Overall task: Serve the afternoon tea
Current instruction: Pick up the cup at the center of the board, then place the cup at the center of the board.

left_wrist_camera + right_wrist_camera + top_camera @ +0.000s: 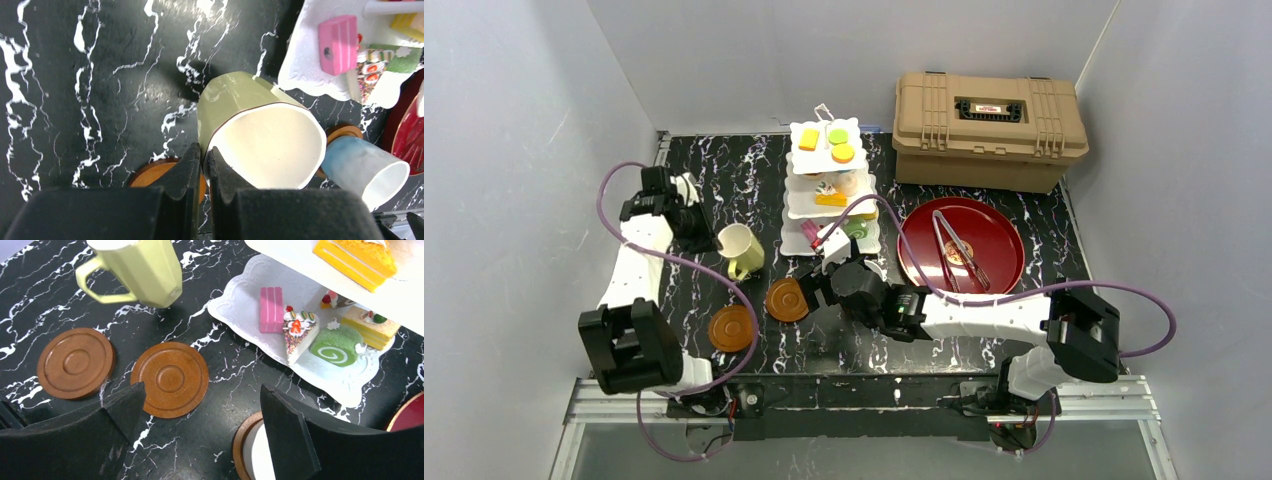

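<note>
Seen from above, the green mug (742, 250) is near the left edge of the table (754, 180) with the left gripper (714, 238) at it. The cake stand (829, 185) is at the back middle, and two coasters (732, 328) lie toward the front edge. The left wrist camera shows the left fingers (187, 167) pinched tight on the green mug's rim, and a white mug (365, 170) is close by. The right wrist camera shows the right gripper (202, 390) spread wide and holding nothing, with the white mug low between its fingers.
</note>
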Controlling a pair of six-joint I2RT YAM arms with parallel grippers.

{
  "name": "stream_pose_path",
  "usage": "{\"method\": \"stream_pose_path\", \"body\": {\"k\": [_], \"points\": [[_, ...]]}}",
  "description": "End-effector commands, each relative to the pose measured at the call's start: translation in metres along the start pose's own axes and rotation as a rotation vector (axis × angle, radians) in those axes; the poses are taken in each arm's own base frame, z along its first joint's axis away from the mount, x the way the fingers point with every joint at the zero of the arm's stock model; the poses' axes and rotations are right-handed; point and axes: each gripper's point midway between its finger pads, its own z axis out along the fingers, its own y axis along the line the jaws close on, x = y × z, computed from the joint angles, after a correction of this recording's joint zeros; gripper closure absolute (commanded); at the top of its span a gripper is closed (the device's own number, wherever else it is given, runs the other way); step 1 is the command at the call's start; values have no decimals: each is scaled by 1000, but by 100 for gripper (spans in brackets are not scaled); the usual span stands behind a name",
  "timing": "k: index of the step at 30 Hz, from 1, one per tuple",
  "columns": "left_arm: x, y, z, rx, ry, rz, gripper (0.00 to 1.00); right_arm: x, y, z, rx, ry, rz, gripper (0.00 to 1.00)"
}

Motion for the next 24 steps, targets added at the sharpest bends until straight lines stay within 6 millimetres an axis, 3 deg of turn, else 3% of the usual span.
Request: {"method": "stream_pose_path", "body": {"k": [1,7,13,17,24], "points": [[0,3,-4,-23,-103,-51,100,-22,14,5,-44,-68,32,7],[10,20,4,-111,-140,-34,100,-21,8,-2,-36,-83,59,7],[14,10,3,-107,-146,-30,100,-17,3,-6,-22,-80,69,6],[15,0,-3,-91,-156,-6,59,-17,0,-7,-12,-81,72,4],[-4,-9,-17,-63,-147,135,29,-16,-1,-7,-5,-81,76,2]]}}
